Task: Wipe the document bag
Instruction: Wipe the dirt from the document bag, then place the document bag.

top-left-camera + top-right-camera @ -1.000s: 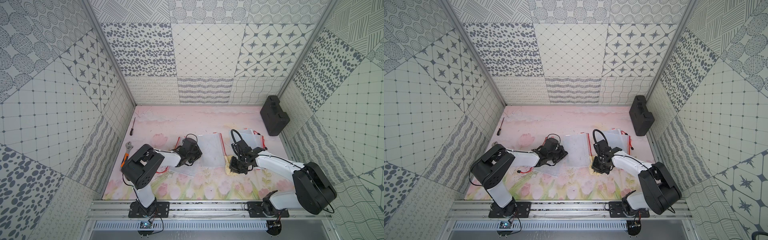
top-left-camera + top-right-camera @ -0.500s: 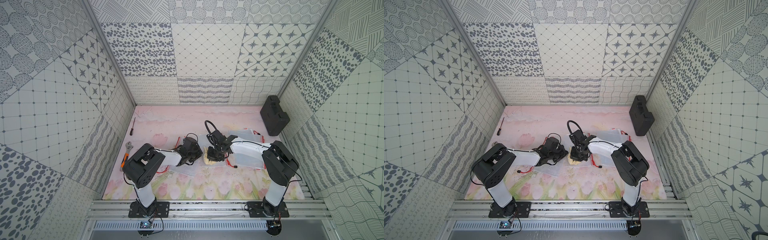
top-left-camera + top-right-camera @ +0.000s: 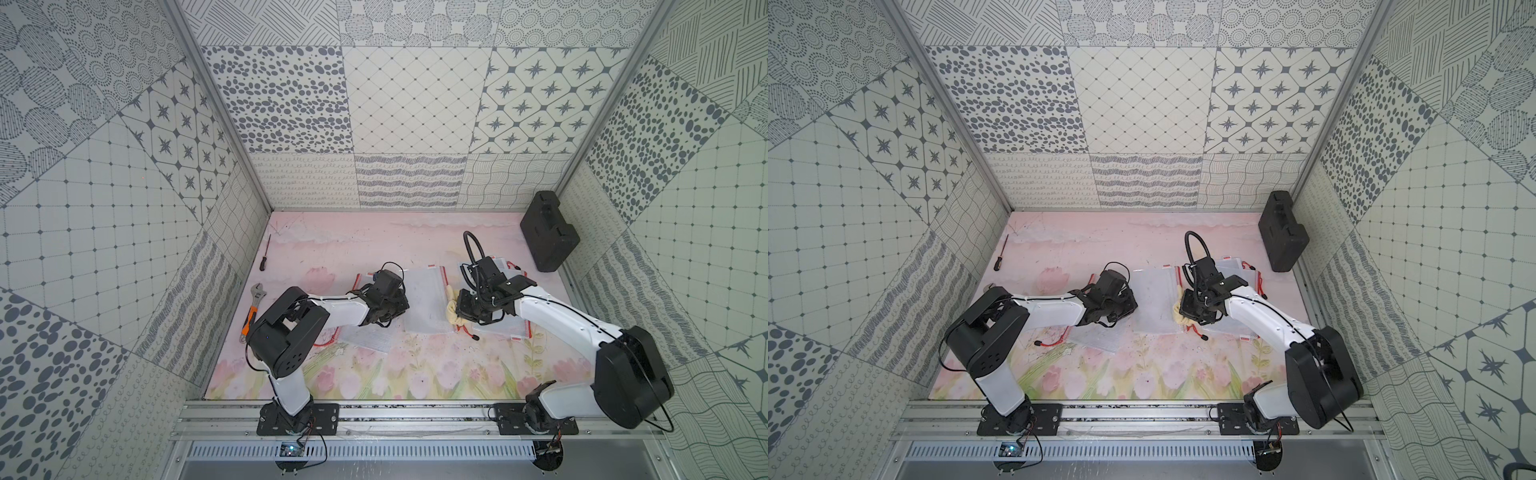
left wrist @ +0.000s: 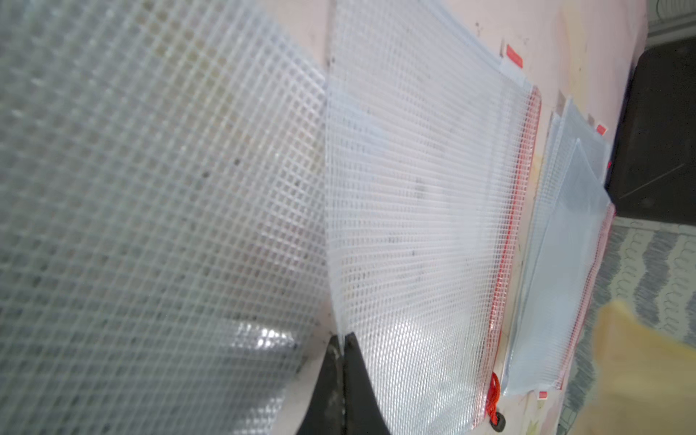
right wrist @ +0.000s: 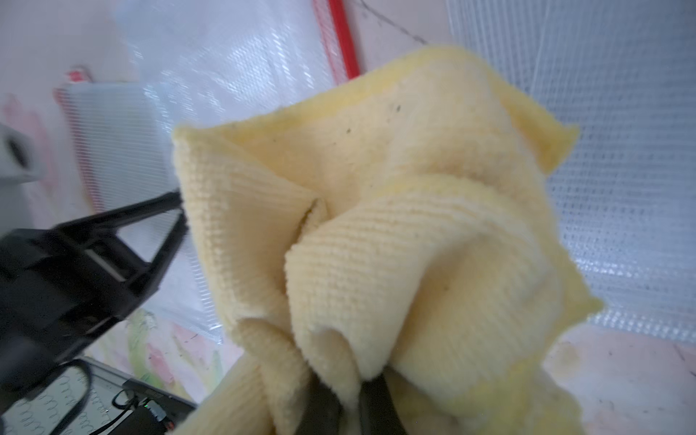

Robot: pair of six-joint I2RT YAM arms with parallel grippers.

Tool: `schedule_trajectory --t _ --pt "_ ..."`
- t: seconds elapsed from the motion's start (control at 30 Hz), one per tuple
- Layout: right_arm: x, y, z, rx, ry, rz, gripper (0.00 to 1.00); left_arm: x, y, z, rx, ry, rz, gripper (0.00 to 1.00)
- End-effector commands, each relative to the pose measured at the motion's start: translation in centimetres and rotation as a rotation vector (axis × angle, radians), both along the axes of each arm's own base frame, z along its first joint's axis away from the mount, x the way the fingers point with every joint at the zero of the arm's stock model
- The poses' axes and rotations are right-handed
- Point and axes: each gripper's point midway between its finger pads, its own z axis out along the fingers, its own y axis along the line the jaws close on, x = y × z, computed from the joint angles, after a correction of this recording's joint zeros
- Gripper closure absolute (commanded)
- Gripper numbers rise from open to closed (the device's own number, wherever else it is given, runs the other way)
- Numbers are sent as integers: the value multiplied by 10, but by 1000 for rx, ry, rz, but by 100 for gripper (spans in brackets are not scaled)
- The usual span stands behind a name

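Two clenched grippers, mid-wipe: left gripper [image 4: 341,361] tips at the document bag's [image 3: 426,299] edge on the desk [image 3: 374,232]; right gripper [image 5: 348,405] holds the yellow cloth [image 5: 395,226] at its zipper side; next, carry the cloth off the bag to the right

The left arm [image 3: 336,312] is stretched low from its base at the near edge of the table [image 3: 374,374] toward the middle, with the elbow raised. The left gripper [image 4: 342,341] is seen with its fingers pressed together on the edge of the document bag [image 4: 414,226]. The right arm [image 3: 557,322] is bent inward from the near right corner, with the wrist turned down. The right gripper [image 5: 352,399] is clamped on the yellow cloth [image 5: 395,226].
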Motion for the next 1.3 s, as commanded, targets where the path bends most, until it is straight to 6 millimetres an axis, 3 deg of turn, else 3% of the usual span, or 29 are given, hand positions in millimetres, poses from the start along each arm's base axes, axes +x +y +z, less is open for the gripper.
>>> schedule_trajectory --t 0.0,0.13,0.27,0.53,0.7,0.8,0.87,1.0,1.17,1.27 --pt "22 -13 82 -3 -256 -34 100 -18 17 35 340 -108 -240 100" --pt "20 -50 148 -29 -453 -160 100 -18 -6 94 359 -280 -383 100" --pt "3 -94 184 -65 -578 -298 100 -38 -34 147 295 -383 -595 100" --pt "-33 -146 207 -178 -649 -422 99 -91 -113 227 61 -501 -986 100" --pt "-59 -184 224 -272 -690 -553 96 -104 -173 260 -152 -537 -1074 100" --pt "-78 -209 234 -348 -699 -643 96 -98 -207 270 -263 -535 -1068 100" --pt "-87 -218 242 -367 -724 -670 95 -84 -229 272 -318 -546 -1019 100" --pt "-91 -222 249 -398 -737 -653 93 -36 -257 239 -310 -487 -835 100" --pt "-85 -215 241 -407 -710 -603 93 33 -253 157 -340 -336 -557 100" --pt "-80 -208 234 -389 -700 -577 93 59 -243 118 -390 -280 -468 100"
